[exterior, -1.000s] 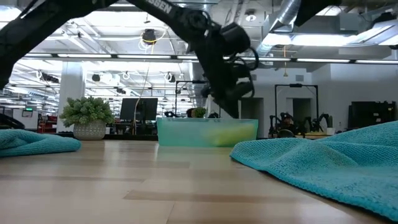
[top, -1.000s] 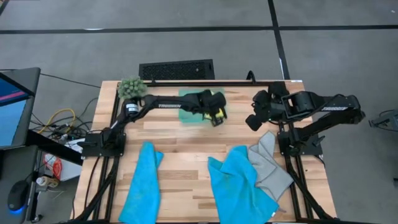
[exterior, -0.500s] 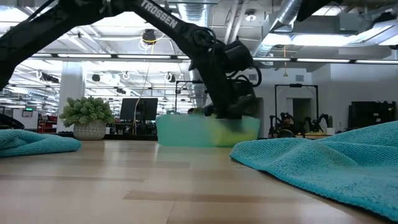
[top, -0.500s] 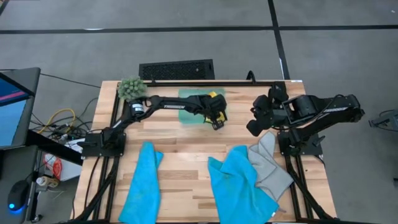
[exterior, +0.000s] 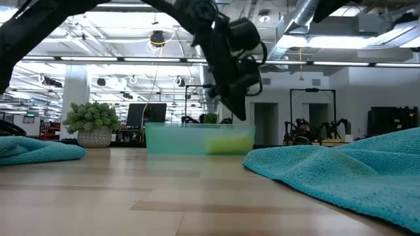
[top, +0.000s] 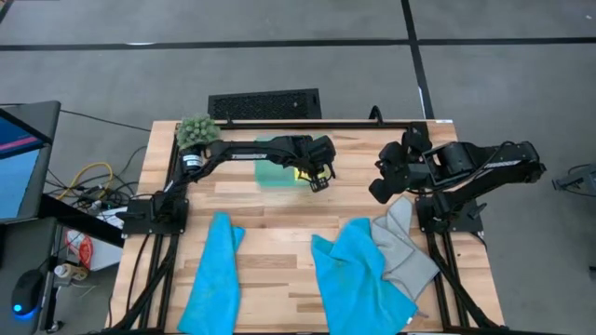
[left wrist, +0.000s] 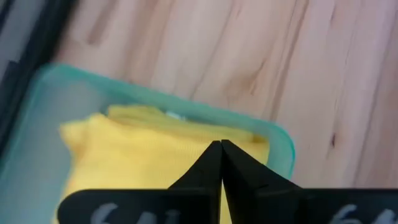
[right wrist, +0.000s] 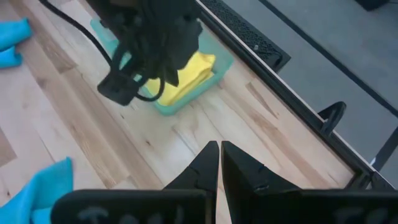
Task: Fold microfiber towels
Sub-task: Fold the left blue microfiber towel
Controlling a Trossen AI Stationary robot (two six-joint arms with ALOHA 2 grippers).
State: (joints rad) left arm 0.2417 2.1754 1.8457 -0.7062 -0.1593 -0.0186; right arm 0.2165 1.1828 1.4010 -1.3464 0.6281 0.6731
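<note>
Four soft microfiber towels: folded yellow towel [left wrist: 143, 158] lay inside translucent teal rectangular tray [top: 270, 173]; two bright blue towels [top: 358, 270] and light grey towel [top: 407, 249] lay crumpled nearer than tray. Looked limp, light; best pinched at corners. Left gripper [top: 318, 175] hovered over tray, fingers together, empty. Right gripper [right wrist: 219, 155] waited right of tray, slightly open, empty.

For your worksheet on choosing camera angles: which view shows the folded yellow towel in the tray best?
The left wrist view: the yellow towel lies in the teal tray, right behind the shut left gripper. The right wrist view shows one corner beside the left arm; the high view a sliver; the low view a yellow-green blur through the tray wall.
</note>
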